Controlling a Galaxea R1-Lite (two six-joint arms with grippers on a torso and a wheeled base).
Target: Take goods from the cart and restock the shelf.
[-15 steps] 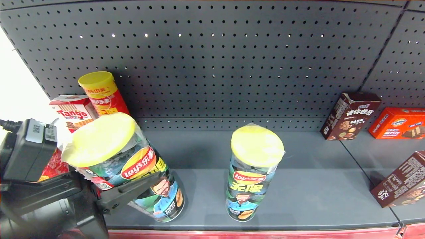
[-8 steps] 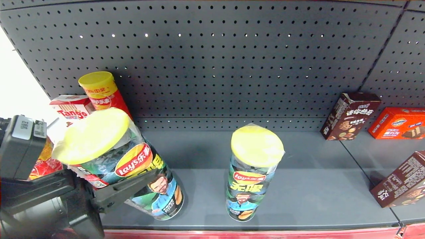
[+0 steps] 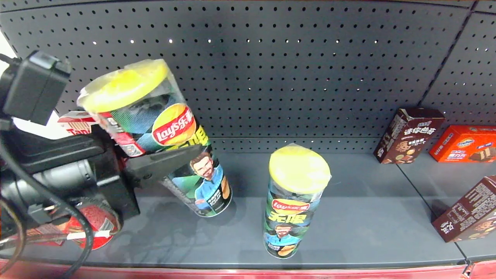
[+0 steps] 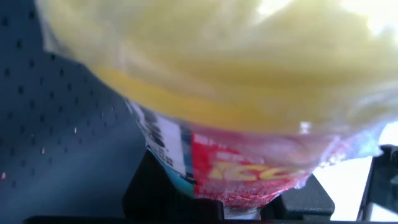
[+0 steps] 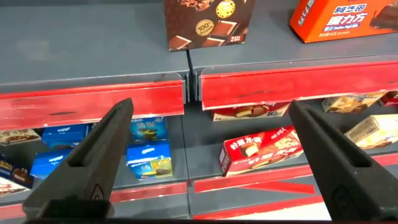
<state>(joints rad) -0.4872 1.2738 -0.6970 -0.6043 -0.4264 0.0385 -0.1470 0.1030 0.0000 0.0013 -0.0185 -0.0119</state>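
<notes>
Yellow-lidded can tilted in left claw, second can near shelf front edge

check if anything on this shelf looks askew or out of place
The chip can held by the left gripper leans, its lid tipped left, while the second can stands upright on the shelf. Nothing looks spilled.

The left arm sits low on the robot's left, wrist turned so the left gripper points inward. It is clamped around the middle of a tilted chip can, one dark finger lying across the can's front. The right gripper has its two fingers spread wide, nothing between them
</notes>
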